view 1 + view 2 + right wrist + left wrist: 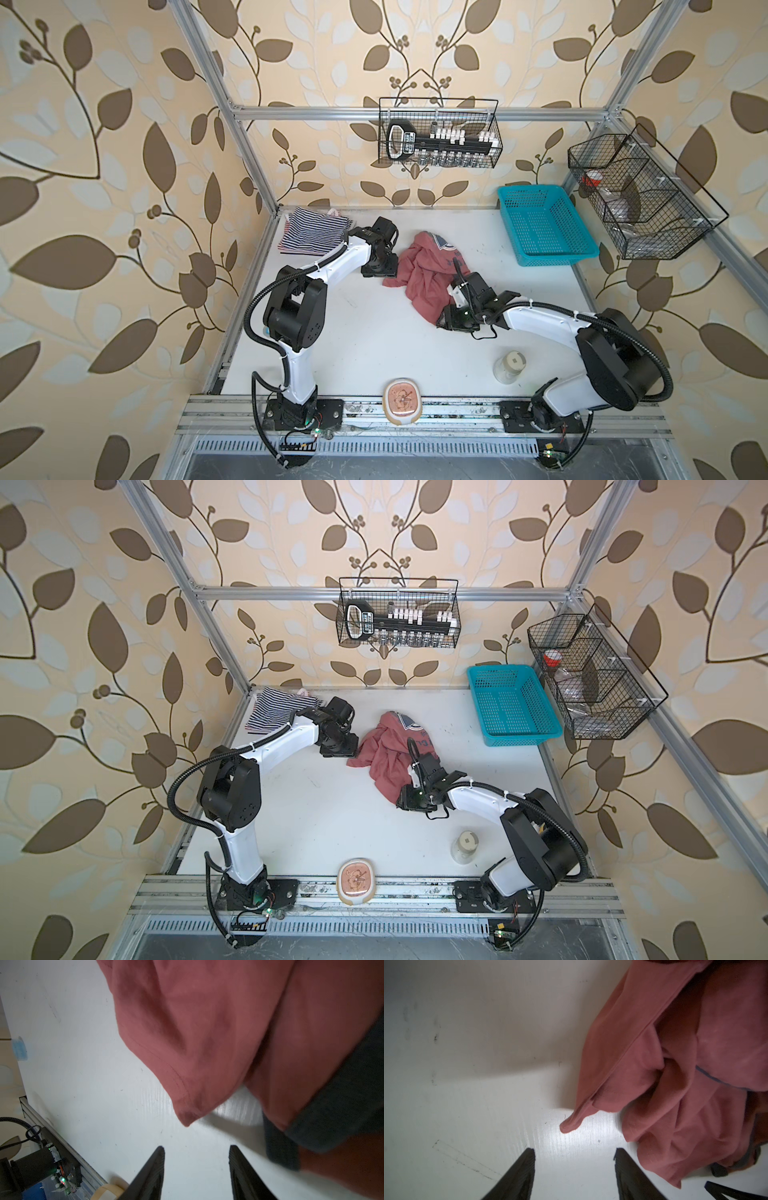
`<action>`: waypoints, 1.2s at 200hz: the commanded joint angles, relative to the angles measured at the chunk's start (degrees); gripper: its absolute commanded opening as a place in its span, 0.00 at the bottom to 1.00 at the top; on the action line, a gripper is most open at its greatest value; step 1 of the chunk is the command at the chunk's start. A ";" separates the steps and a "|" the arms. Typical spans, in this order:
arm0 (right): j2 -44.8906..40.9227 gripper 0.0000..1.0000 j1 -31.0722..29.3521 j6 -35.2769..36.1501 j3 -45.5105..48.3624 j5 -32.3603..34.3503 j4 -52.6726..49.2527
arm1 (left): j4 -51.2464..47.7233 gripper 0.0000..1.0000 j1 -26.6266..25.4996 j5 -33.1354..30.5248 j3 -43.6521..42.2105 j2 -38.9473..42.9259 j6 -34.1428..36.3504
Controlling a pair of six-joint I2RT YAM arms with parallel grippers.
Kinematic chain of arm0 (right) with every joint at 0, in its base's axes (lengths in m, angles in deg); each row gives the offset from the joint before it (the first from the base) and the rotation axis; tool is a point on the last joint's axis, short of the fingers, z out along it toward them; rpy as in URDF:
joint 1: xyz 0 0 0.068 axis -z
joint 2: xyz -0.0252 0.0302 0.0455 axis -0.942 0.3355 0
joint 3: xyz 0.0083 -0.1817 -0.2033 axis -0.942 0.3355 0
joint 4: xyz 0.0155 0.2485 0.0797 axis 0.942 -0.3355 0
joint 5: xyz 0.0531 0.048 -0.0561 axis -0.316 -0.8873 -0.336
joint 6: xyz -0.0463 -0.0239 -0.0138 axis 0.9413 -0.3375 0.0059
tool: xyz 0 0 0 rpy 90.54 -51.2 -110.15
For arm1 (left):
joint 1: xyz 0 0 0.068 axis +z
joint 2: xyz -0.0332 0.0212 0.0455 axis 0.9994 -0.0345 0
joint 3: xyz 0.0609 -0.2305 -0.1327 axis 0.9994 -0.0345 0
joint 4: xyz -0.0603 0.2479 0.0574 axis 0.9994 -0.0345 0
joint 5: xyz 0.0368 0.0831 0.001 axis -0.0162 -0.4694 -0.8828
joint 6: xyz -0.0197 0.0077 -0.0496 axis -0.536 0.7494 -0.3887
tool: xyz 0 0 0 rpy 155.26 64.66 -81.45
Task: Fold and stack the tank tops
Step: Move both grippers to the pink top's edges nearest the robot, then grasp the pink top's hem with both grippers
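Dusty-red soft tank top with dark trim (419,270): lies crumpled in a heap on the white tabletop (374,340), between the two grippers, and is not yet spread.
Left gripper (574,1153): its jaws are apart with nothing between them. A rolled hem corner (566,1126) lies just ahead of its tips, not touching.
Right gripper (196,1151): its jaws are also apart and empty. A pointed hem corner (186,1122) lies just ahead, and a dark trim band (332,1105) is off to one side.
Step in hand: probably taking two corners to spread the top flat.
Doing it well: each gripper should advance low so that one finger slides under its corner. It should pinch only the hem layer, then both should draw apart evenly.
Risk: catching folded-over layers would keep the heap bunched.
Navy-and-white striped folded top (309,232): sits behind the left gripper, well apart, and is probably the stacking spot.
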 commanded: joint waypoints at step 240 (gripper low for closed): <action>1.94 0.00 -1.43 -1.35 -4.03 7.28 -3.34 | 6.71 0.00 4.53 4.51 -1.18 -2.30 -2.86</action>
